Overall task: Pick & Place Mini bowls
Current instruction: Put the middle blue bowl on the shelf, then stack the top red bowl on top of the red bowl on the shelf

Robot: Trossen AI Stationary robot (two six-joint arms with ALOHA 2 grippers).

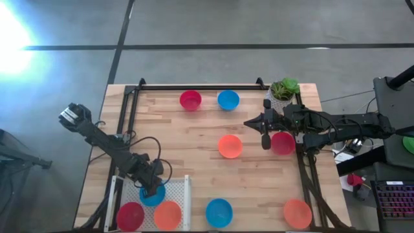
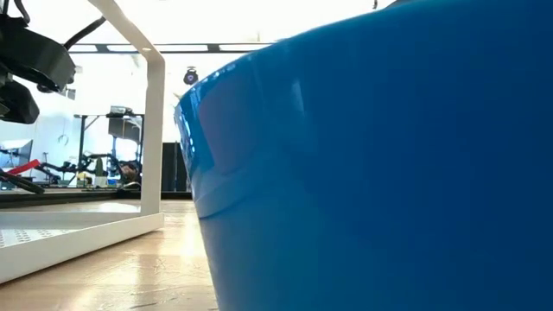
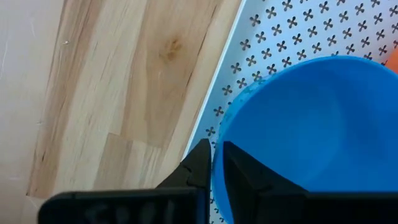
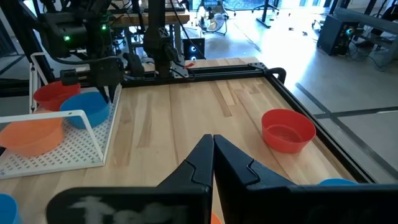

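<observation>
1. We see the small round blue plastic bowl (image 1: 152,194) sitting in the white perforated metal tray (image 1: 184,194) at the surface's near left corner, beside a red bowl (image 1: 130,215) and an orange bowl (image 1: 167,214).
2. We judge it light, stiff and slick; its thin rim is the natural hold.
3. Our left gripper (image 3: 212,163) straddles that rim, jaws narrowly parted; whether they pinch it, we cannot tell.
4. Our right gripper (image 4: 212,151), jaws clenched on nothing, hangs over a second red bowl (image 1: 283,143) at the right.
5. Other bowls lie scattered; the tray's wall and neighbours crowd any lift.
</observation>
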